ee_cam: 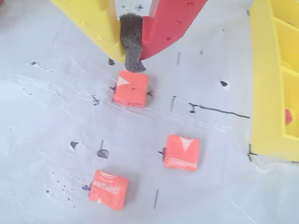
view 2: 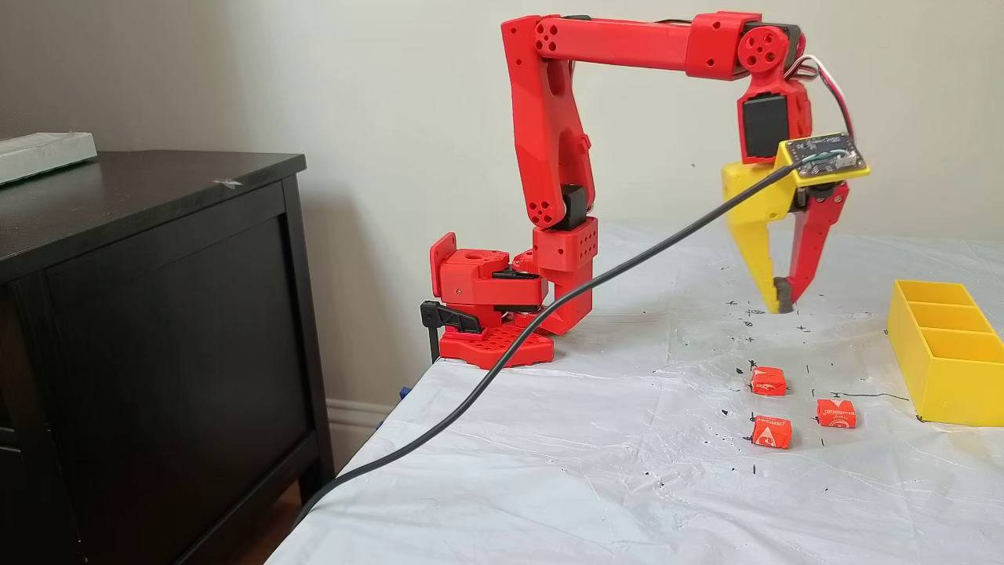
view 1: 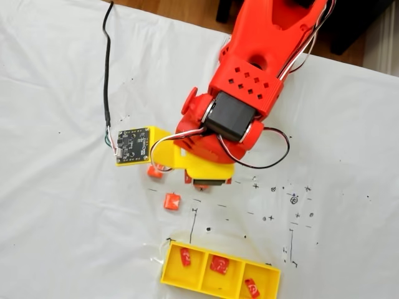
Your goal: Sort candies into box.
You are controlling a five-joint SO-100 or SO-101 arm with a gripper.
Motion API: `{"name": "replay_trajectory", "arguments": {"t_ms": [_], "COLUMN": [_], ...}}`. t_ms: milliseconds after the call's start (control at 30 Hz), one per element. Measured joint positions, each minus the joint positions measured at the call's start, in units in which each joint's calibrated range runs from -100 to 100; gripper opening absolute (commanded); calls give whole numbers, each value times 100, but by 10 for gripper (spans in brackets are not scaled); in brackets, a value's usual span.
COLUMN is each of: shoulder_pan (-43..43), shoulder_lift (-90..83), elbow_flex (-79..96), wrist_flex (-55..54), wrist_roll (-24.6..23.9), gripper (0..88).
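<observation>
Nearest candy: in the wrist view a marked candy (ee_cam: pixel 109 188) lies closest to the lens, flat on the white table cover (ee_cam: pixel 42 116), with a second marked candy (ee_cam: pixel 182 152) just up and right of it.
Third loose candy: a plainer orange-red candy (ee_cam: pixel 131 88) sits directly under the fingertips, apart from them.
Gripper: the gripper (view 2: pixel 782 302) hangs above the cover with nothing in it; its yellow finger (ee_cam: pixel 96 23) and red finger (ee_cam: pixel 173 21) are drawn together on the dark foam pad (ee_cam: pixel 131 42), so the jaws stand closed and empty.
Box: the yellow box (view 1: pixel 169 266) lies well apart from the loose three, at the right edge in the wrist view; in a fixed view each of its three compartments holds one candy (view 1: pixel 186 256), (view 1: pixel 219 264), (view 1: pixel 252 288).
Step in hand: about halfway, judging by three in and three out; the arm looks poised for the next pick.
Next move: the jaws must part, then descend to straddle the candy below.
Writing: white triangle marks and an outlined label show on the wrappers, but the lettering is too small to read; pen ticks and crosses dot the cover.
</observation>
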Motion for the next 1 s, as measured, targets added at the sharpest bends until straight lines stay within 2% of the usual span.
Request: {"name": "replay_trajectory", "arguments": {"t_ms": [167, 233, 567, 1000], "shoulder_pan": [57, 57, -65, -65], "shoulder_lift": [-127, -127, -127, 399], "elbow_flex": [543, 595, 989, 989], "wrist_flex": [-188, -259, -518, -761], "wrist_roll": [68, 68, 142, 186], "gripper": [213, 242, 286, 282]}}
